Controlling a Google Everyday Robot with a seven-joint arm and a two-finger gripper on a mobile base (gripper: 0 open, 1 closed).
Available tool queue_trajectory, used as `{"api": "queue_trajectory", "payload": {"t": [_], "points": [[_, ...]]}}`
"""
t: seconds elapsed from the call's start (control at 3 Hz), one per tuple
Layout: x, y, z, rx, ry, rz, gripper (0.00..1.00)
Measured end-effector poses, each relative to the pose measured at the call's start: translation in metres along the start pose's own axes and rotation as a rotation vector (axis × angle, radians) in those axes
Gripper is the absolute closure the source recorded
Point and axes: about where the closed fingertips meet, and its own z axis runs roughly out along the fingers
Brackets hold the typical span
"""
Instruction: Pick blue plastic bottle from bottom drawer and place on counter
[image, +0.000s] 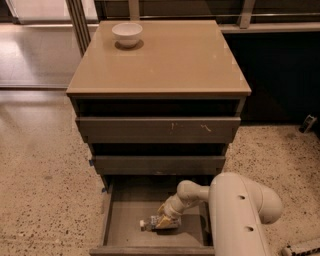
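Blue plastic bottle lies on its side on the floor of the bottom drawer, low centre of frame, whitish end pointing to frame left, approx. mid-drawer and a bit right of centre. Label detail too small to read.

Hand is down in the drawer right at the bottle's right-hand part, touching or overlapping it. Can't tell whether the hand is closed on the bottle or just resting against it. Bottle isn't lifted; it sits on the drawer floor.

Arm: fat white link fills the lower right of frame, w/ a thinner wrist section reaching left and down from approx. centre-bottom to the hand.

Bottom drawer is pulled out toward the camera, its front edge along the bottom of frame, side walls visible left and right. Above it, the middle drawer and the top drawer each stick out a bit, w/ dark gaps over them.

Glossy tan surface of the cabinet takes up the upper centre of frame. White bowl stands upright on it near the upper left corner, well apart from bottle and hand.

Speckled floor runs along both sides of the cabinet.
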Motion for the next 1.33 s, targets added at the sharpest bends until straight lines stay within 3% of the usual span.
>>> {"api": "queue_trajectory", "payload": {"t": [0.33, 0.67, 1.0, 1.33], "points": [[-0.032, 0.007, -0.032, 0.05, -0.026, -0.059, 1.0], [-0.084, 0.031, -0.079, 0.089, -0.061, -0.159, 1.0], [-0.146, 0.073, -0.139, 0.117, -0.095, -0.267, 1.0], [-0.18, 0.092, -0.177, 0.139, -0.122, -0.321, 1.0]]}}
